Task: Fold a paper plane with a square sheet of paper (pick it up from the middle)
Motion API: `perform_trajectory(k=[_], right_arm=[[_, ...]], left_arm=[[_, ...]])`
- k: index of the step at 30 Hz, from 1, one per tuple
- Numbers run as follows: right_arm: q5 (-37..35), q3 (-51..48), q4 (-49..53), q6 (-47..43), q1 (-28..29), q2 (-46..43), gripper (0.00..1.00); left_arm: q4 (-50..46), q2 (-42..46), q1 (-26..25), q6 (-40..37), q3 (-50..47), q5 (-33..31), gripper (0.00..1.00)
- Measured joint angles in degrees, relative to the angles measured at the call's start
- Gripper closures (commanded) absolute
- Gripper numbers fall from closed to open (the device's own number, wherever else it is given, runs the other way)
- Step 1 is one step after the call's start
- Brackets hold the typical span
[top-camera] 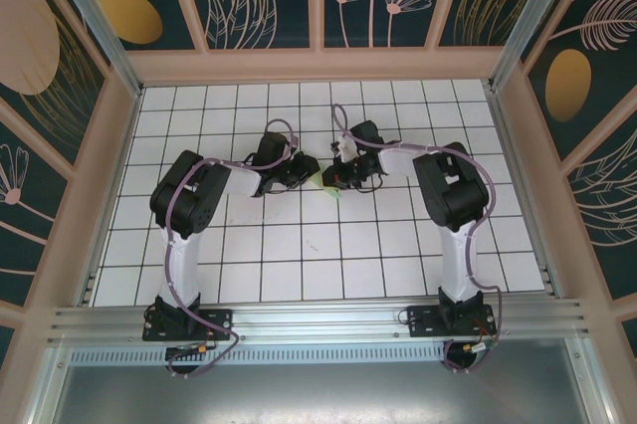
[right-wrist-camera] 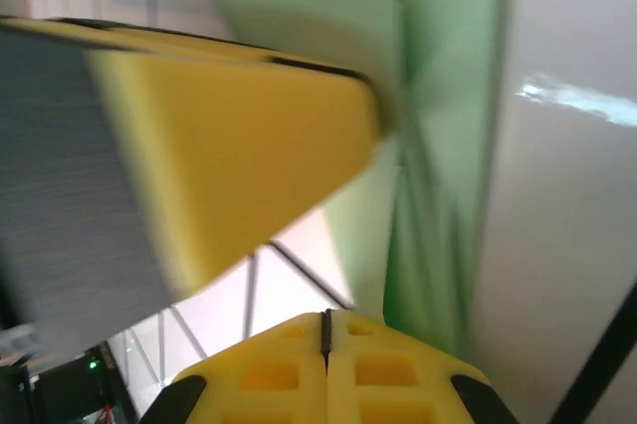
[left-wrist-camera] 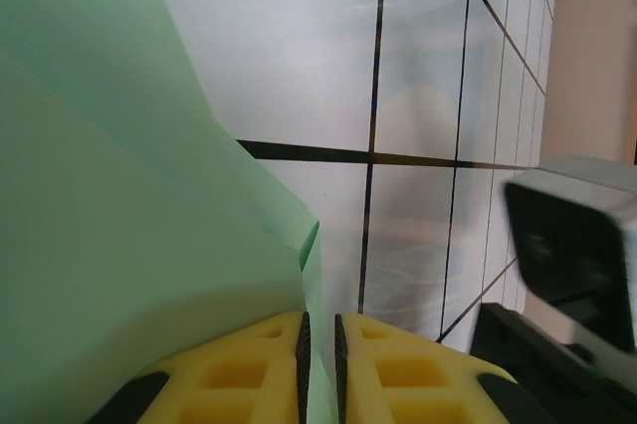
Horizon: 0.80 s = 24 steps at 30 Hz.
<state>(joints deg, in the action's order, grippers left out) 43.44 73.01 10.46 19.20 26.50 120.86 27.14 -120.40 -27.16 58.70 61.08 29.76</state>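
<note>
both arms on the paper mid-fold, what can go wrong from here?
1. The left tool is part open with the paper's edge loose between its fingers, so the paper may slip out.
2. The right tool is shut with the paper running beside it; if it holds nothing, the fold may spring open.
3. Both tools sit close together, so they could bump, or a pull apart could tear the paper.

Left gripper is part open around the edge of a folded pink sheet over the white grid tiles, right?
Not pink. The left wrist view shows the left gripper part open around the edge of a folded pale green sheet of paper over the white grid tiles.
</note>
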Motion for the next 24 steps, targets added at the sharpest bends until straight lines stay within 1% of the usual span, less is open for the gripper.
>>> perform_trajectory(k=[9,16,24], right_arm=[[-0.1,0.2,0.5,-0.4,-0.3,0.7,1.00],[-0.4,-1.3,-1.3,-1.3,-0.3,0.0,1.00],[-0.3,-2.8,-2.8,-1.3,-0.5,-0.7,1.00]], left_arm=[[-2.2,0.1,0.4,-2.4,1.0,0.0,0.79],[-3.6,0.1,3.5,-5.5,1.8,0.4,0.79],[-5.7,0.1,6.4,-8.2,3.2,-1.0,0.78]])
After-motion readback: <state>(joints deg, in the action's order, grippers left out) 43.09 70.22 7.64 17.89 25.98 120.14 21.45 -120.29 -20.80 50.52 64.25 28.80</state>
